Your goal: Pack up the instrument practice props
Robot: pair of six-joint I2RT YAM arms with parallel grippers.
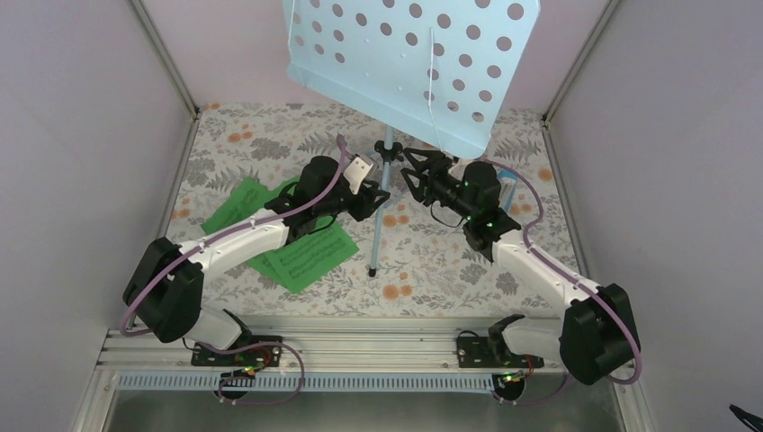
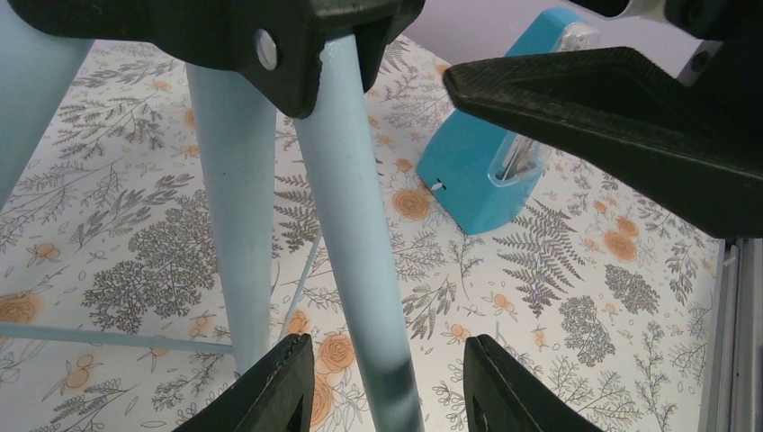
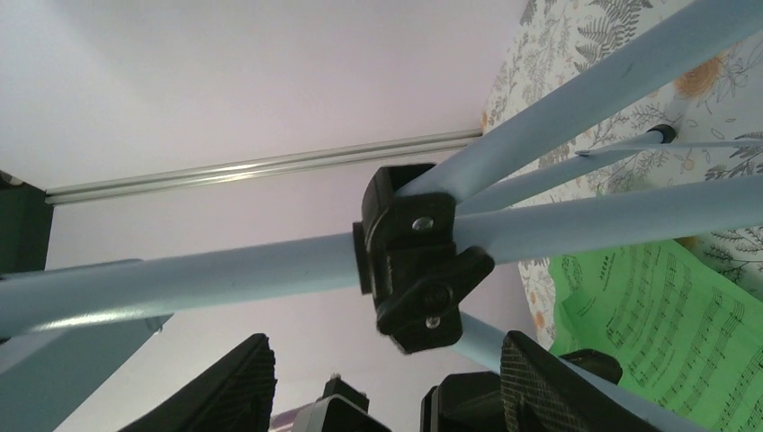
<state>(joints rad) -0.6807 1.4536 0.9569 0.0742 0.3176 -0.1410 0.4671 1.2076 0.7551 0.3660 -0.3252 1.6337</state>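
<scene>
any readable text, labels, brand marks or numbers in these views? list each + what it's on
Nothing legible in any view.
On the green sheet-music pages: printed staves and notes only, any title too small and blurred to read.
On the blue metronome: no marking readable.
On the music stand desk: punched holes, no label visible.

Matt painted metal music stand [image 1: 396,90], smooth plastic metronome [image 2: 468,171], paper pages [image 1: 310,261], matt floral table cover [image 1: 432,261]
</scene>
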